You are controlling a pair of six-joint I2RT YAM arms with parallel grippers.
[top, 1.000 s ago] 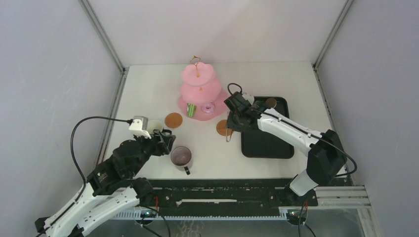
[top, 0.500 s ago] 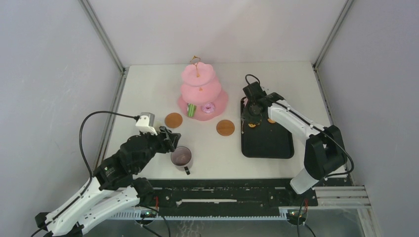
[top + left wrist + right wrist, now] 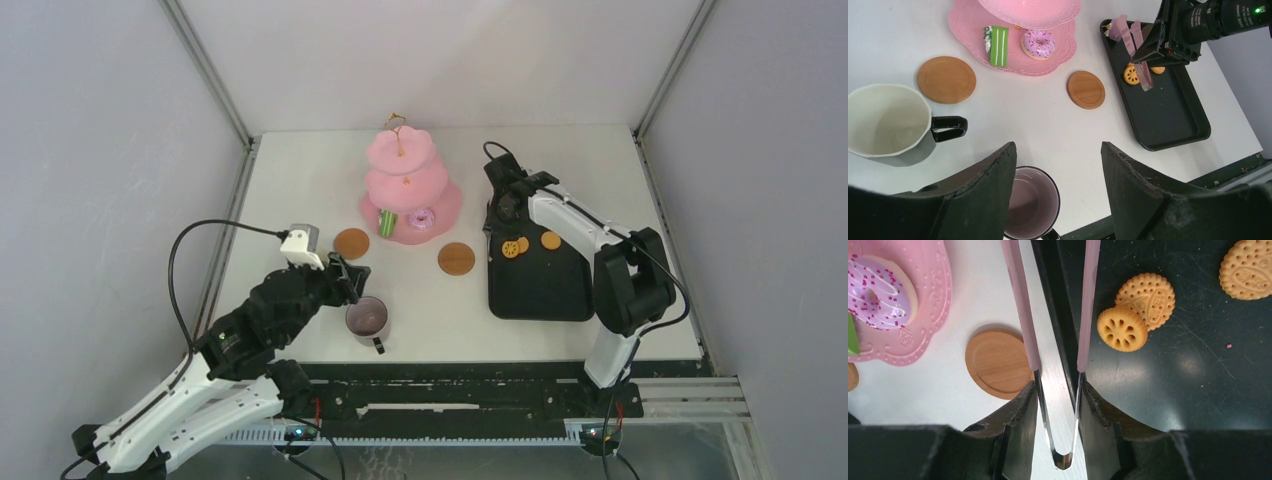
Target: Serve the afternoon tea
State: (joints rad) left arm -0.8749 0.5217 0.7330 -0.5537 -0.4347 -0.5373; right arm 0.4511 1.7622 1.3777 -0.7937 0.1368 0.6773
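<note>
The pink three-tier cake stand (image 3: 405, 190) holds a green slice (image 3: 998, 39) and a pink donut (image 3: 1037, 42) on its bottom tier. Two brown coasters (image 3: 351, 243) (image 3: 456, 258) lie bare in front of it. My left gripper (image 3: 345, 278) is open and empty above a dark mug with a pinkish inside (image 3: 1030, 202). A second dark mug with a cream inside (image 3: 885, 125) stands to its left. My right gripper (image 3: 505, 205) is shut on pink-tipped metal tongs (image 3: 1020, 305) over the tray's left edge, their tips open near three biscuits (image 3: 1122, 329).
The black rectangular tray (image 3: 540, 285) lies right of the stand, with biscuits (image 3: 511, 247) at its far end. Grey walls with metal posts enclose the table. The arm bases and a rail sit along the near edge.
My right gripper carried the tongs from the right coaster back and right to the tray's far left end. My left gripper crept back and right, closer over the pinkish mug.
</note>
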